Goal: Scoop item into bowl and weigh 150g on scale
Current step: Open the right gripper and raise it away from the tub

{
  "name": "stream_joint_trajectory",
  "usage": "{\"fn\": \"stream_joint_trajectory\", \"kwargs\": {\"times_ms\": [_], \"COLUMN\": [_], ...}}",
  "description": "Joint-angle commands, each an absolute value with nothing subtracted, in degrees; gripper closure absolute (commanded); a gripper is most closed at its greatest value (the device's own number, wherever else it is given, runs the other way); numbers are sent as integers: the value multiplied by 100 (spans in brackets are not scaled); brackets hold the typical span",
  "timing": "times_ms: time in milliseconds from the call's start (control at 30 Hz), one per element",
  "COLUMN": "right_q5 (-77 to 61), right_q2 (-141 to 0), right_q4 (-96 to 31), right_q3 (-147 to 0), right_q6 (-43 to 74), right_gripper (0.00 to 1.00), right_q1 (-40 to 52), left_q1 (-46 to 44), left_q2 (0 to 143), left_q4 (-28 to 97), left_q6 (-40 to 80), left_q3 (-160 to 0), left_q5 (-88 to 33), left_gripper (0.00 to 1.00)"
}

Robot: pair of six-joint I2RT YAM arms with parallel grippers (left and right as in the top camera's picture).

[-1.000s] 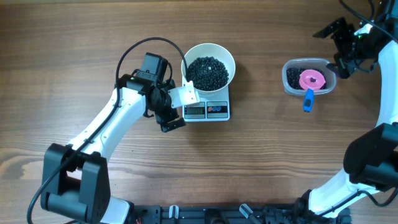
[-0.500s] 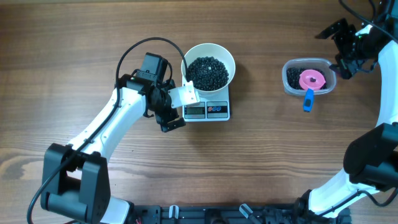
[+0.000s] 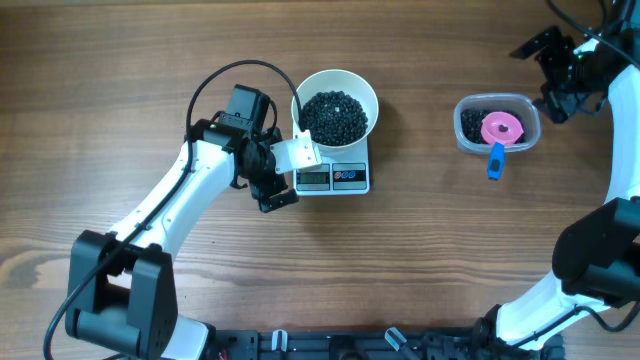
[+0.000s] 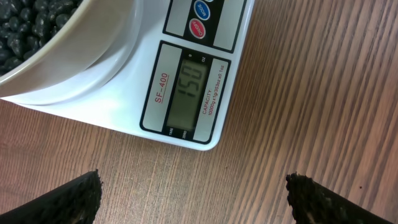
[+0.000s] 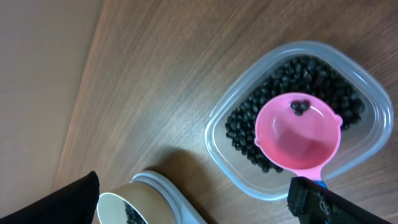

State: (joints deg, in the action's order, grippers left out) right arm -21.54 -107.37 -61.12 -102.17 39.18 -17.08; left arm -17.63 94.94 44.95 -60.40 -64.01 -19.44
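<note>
White bowl (image 3: 371, 96) heaped with black pellets (image 3: 334, 116) sits on the scale (image 3: 332, 178), near the centre of the wooden counter (image 3: 120, 60). Overhead: the left gripper (image 3: 288, 177) is spread wide and empty at the scale's left end, unmoved over the last second. The right gripper (image 3: 548, 75), also spread and empty, has drifted slightly farther from the clear tub (image 3: 463, 140) at right. The pink scoop (image 3: 501, 128) lies in the tub. Left wrist: the display (image 4: 189, 93) reads 150, so the target looks met and scooping is judged finished. Right wrist: the tub holds a thin layer of pellets, and a few sit in the scoop.
</note>
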Motion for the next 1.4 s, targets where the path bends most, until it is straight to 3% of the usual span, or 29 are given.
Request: {"fn": "stream_joint_trajectory", "kwargs": {"times_ms": [0, 700, 800, 1133, 1233, 1367], "right_q5": [-2051, -2058, -2425, -3448, -3444, -3400], "right_q2": [-10770, -10768, -10718, -10226, -10082, -9961], "right_q4": [-5944, -5553, -4895, -937, -701, -690], "right_q3": [-10344, -10344, -10346, -10346, -10346, -10346], "right_q6": [3918, 3841, 3218, 1841, 1653, 2281], "right_gripper": [0, 0, 0, 0, 0, 0], "right_q1": [-1721, -1723, -1723, -1728, -1728, -1752], "left_q1": [-1787, -1789, -1789, -1789, -1789, -1789], "left_q2": [9542, 9542, 9542, 9542, 9542, 9542], "left_q4": [4499, 4497, 4497, 4497, 4497, 4497], "left_q6": [-6130, -6130, -6130, -6130, -6130, -6130], "left_q3": [-6379, -6379, -6379, -6379, -6379, -6379], "left_q5": [-2036, -2036, -2036, -2036, -2036, -2034], "left_gripper": [0, 0, 0, 0, 0, 0]}}
